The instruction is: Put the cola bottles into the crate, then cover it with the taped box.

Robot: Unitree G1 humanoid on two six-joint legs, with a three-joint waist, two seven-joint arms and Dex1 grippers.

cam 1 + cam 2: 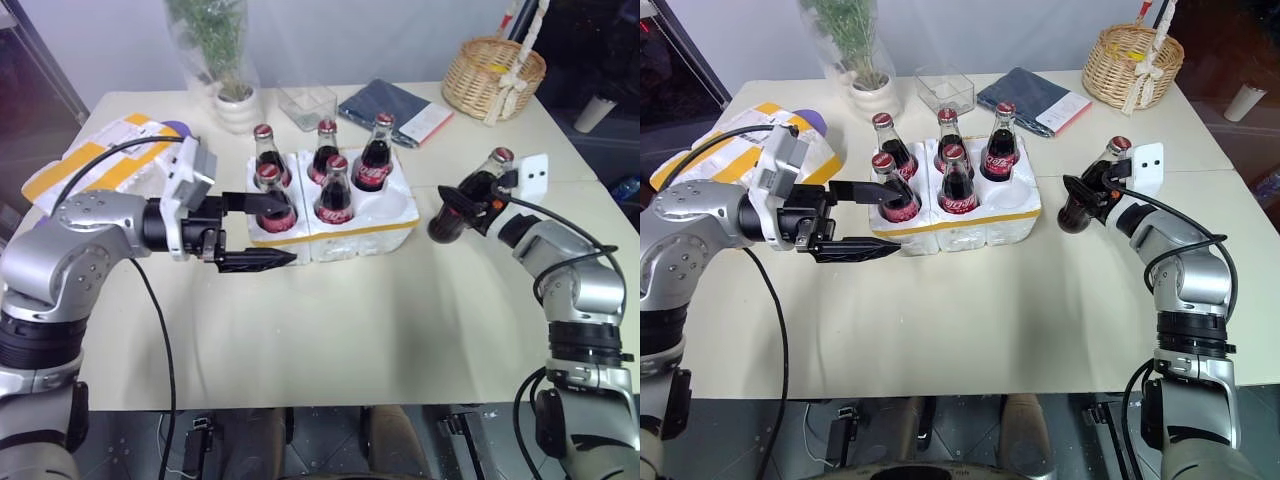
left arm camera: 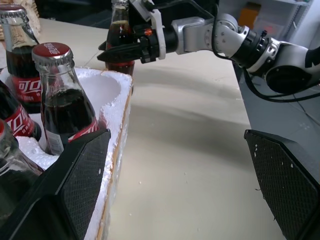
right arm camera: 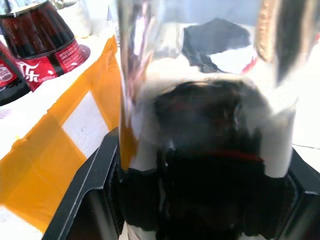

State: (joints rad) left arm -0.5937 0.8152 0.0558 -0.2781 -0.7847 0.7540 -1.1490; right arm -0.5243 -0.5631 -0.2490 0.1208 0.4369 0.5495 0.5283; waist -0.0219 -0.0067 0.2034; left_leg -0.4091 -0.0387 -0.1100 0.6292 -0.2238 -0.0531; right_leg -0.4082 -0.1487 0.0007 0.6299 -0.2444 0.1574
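Note:
The crate [image 1: 360, 238], a low white foam block with a yellow band, sits mid-table holding several cola bottles [image 1: 335, 190] upright in its wells; its front right well [image 1: 396, 205] is empty. Another cola bottle [image 1: 478, 185] is tilted just right of the crate, with my right gripper [image 1: 450, 208] shut on its lower body. My left gripper [image 1: 290, 230] is open at the crate's front left corner, one finger on either side of it. The taped box [image 1: 105, 165] with yellow stripes lies at the far left, partly hidden behind my left arm.
A potted plant [image 1: 235, 95], a clear plastic tub [image 1: 307, 103] and a dark blue book [image 1: 395, 108] stand behind the crate. A wicker basket [image 1: 493, 65] is at the back right. The small white block [image 1: 532, 175] beside the held bottle is part of my right wrist.

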